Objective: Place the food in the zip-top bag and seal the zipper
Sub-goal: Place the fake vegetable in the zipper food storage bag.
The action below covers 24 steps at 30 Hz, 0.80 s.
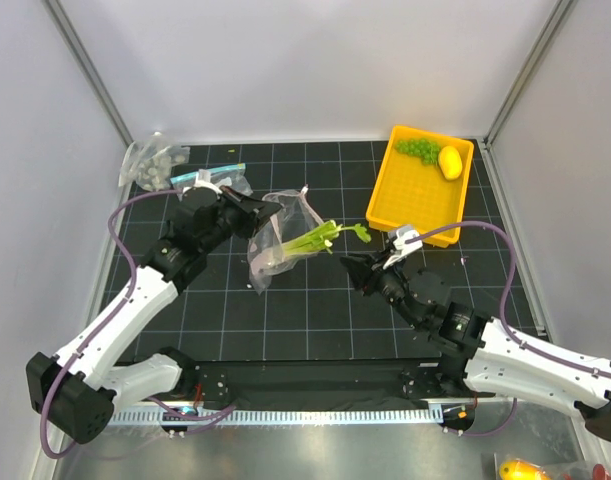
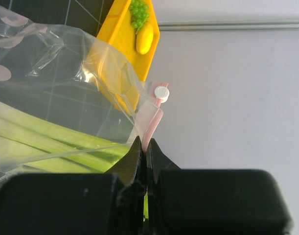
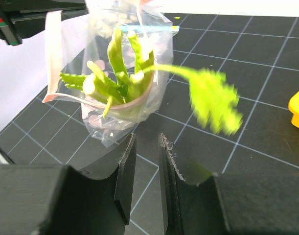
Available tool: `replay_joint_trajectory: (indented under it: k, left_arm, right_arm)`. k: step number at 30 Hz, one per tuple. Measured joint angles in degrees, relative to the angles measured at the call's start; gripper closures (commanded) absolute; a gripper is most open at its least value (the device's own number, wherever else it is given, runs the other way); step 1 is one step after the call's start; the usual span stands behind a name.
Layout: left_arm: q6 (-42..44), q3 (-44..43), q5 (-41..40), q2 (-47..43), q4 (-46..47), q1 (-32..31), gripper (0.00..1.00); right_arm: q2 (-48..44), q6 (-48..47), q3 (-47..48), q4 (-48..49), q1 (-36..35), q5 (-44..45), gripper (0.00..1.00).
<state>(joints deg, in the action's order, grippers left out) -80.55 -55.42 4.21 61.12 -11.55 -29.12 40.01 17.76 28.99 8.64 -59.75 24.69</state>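
The zip-top bag (image 1: 273, 238) hangs above mid-table, clear with white dots, its mouth lifted toward the right. My left gripper (image 1: 253, 208) is shut on the pink zipper (image 2: 152, 125) at the mouth's edge. The celery (image 1: 313, 240) lies inside the bag (image 3: 117, 105), and its green leaves (image 3: 213, 100) stick out of the mouth. My right gripper (image 3: 147, 144) hovers just in front of the bag's mouth, its jaws a narrow gap apart with nothing between them. The grapes (image 1: 418, 148) and the lemon (image 1: 450, 161) sit in the yellow tray (image 1: 415, 195).
A bunched clear dotted bag (image 1: 150, 163) lies at the back left, with a light-blue zipper strip (image 1: 210, 172) beside it. The yellow tray (image 3: 298, 110) is close on the right gripper's right. White walls enclose the black gridded mat.
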Motion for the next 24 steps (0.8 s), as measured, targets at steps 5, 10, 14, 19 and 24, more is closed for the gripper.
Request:
replay_joint_trajectory:
  k: [5, 10, 14, 19, 24]
  left_arm:
    - [-0.07, -1.03, -0.15, 0.00, -0.57, 0.02, 0.99]
    - [-0.28, -1.46, 1.09, 0.42, -0.46, 0.00, 1.00]
    - [-0.44, -1.44, 2.10, 1.42, -0.31, -0.48, 1.00]
    - [-0.46, -0.04, 1.55, 1.62, 1.73, -3.69, 1.00]
    - [-0.46, 1.16, 1.57, 4.50, 4.39, -7.74, 1.00]
  right_arm:
    - [-0.11, 0.22, -0.66, 0.17, 0.00, 1.16, 0.64]
    - [2.75, 0.26, -0.66, 0.46, 0.00, 1.66, 0.62]
    - [7.45, 0.44, -0.17, -0.17, 0.02, 2.54, 0.60]
    - [8.85, 0.44, -0.17, -0.50, 0.09, 2.86, 0.58]
    - [8.22, 0.46, -0.17, -0.31, 0.24, 2.80, 0.57]
